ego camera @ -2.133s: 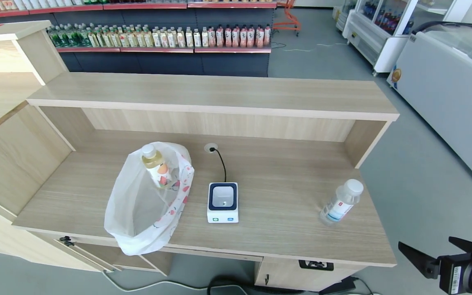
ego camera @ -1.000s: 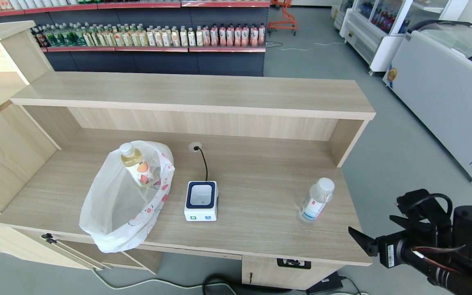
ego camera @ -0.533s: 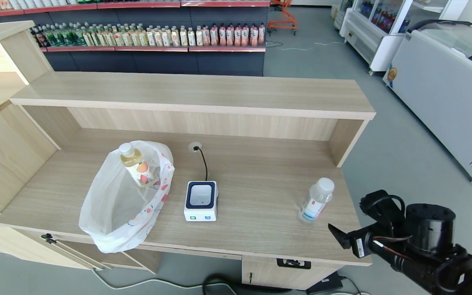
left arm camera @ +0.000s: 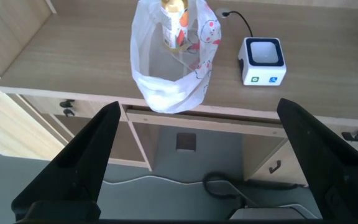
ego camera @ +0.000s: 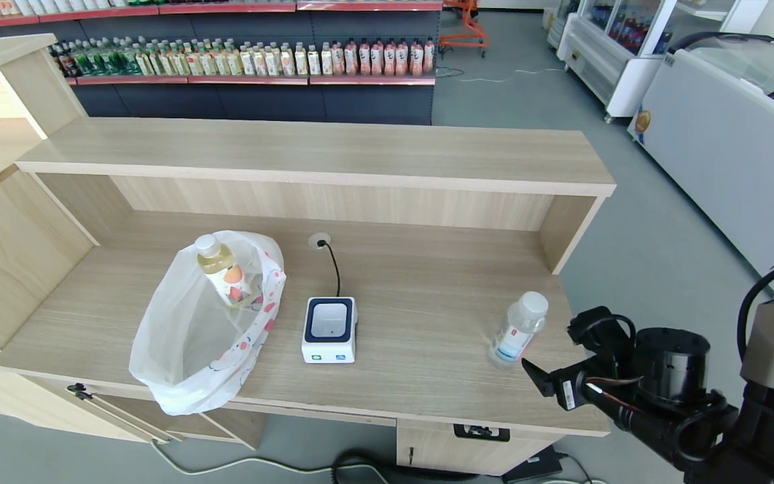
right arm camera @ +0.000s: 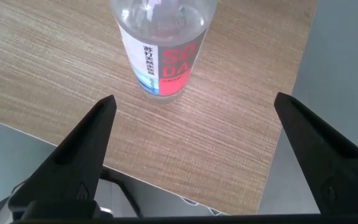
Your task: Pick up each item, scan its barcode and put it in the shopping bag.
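Observation:
A clear soda bottle point(ego camera: 519, 329) with a white cap and a red and white label stands upright near the right end of the wooden counter point(ego camera: 427, 376). My right gripper point(ego camera: 552, 348) is open just right of it, fingers pointing at it without touching. From the wrist, the soda bottle point(right arm camera: 163, 43) lies ahead of the right gripper point(right arm camera: 194, 99). A white shopping bag point(ego camera: 205, 329) on the left holds a tea bottle point(ego camera: 224, 271). The scanner point(ego camera: 328, 329) sits mid-counter. My left gripper point(left arm camera: 197, 106) is open, off the counter's front edge, facing the shopping bag point(left arm camera: 166, 68) and scanner point(left arm camera: 263, 60).
A raised ledge point(ego camera: 313, 158) runs along the back of the counter, with side walls at both ends. The scanner's black cable point(ego camera: 333, 269) leads to a hole in the counter. Bare counter lies between scanner and soda bottle. Freezers point(ego camera: 729, 134) stand on the right.
The head camera shifted between the two earliest frames. Since then my right arm has come in from the right, and its open gripper has closed in on the soda bottle. Nothing on the counter moved.

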